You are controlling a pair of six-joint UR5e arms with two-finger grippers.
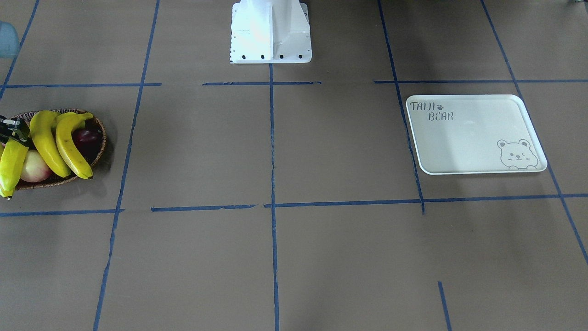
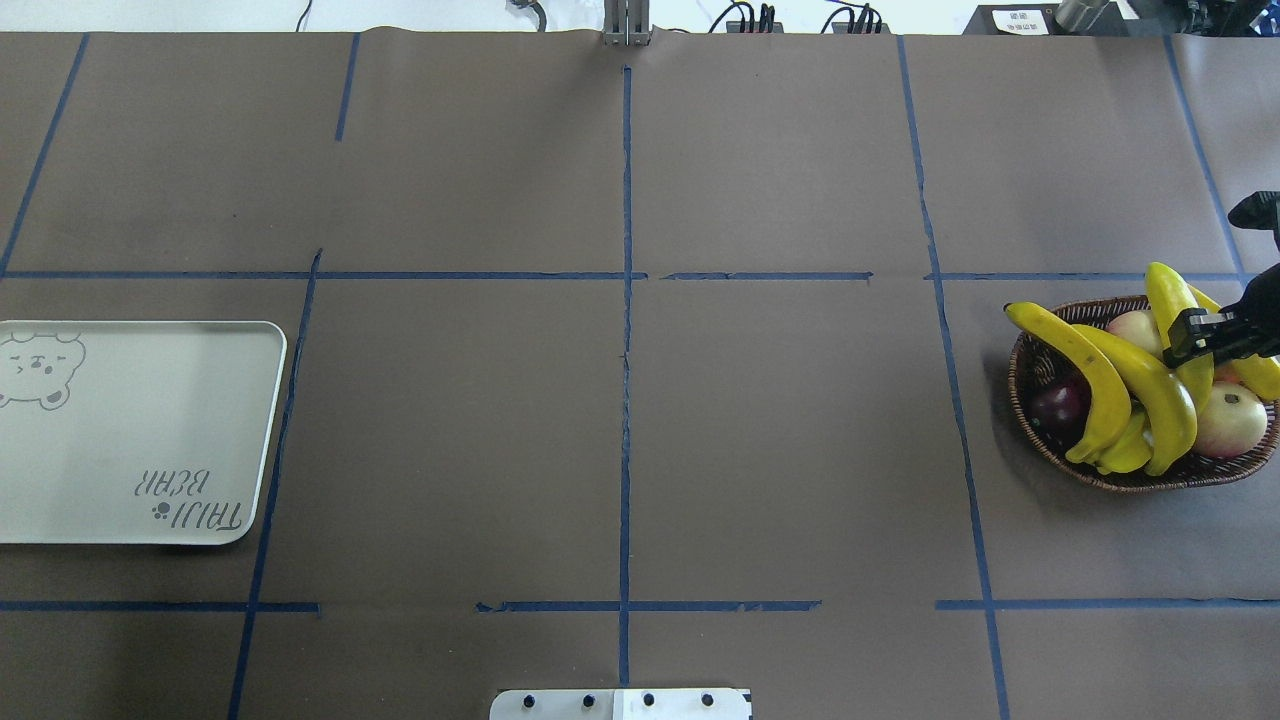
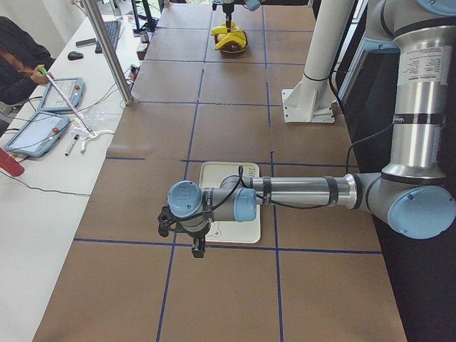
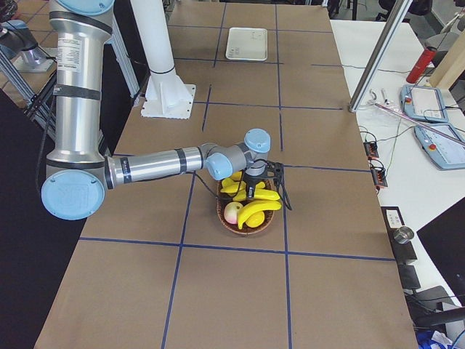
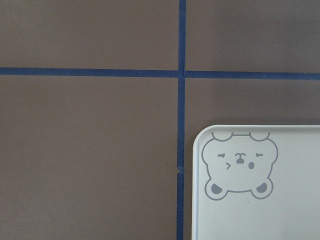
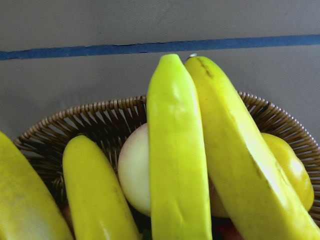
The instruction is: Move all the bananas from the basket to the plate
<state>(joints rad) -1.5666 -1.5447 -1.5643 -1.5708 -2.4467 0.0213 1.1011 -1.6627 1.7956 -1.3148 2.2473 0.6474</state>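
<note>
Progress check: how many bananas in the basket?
4 bananas in the basket: two across its left half, one at the right gripper, one at the view's right edge. More may be hidden.

The right arm (image 4: 152, 166) and left arm (image 3: 299, 191) stretch level — right hand (image 2: 1185, 342), left hand (image 3: 198, 248) pointing down.

bananas (image 2: 1100, 370): yellow, heaped in wicker basket (image 2: 1022, 392) | plate (image 2: 150, 430): off-white (bear print), well apart

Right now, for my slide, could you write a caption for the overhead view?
Right gripper at a banana in the basket, far right; the plate, far left, holds no fruit.
</note>
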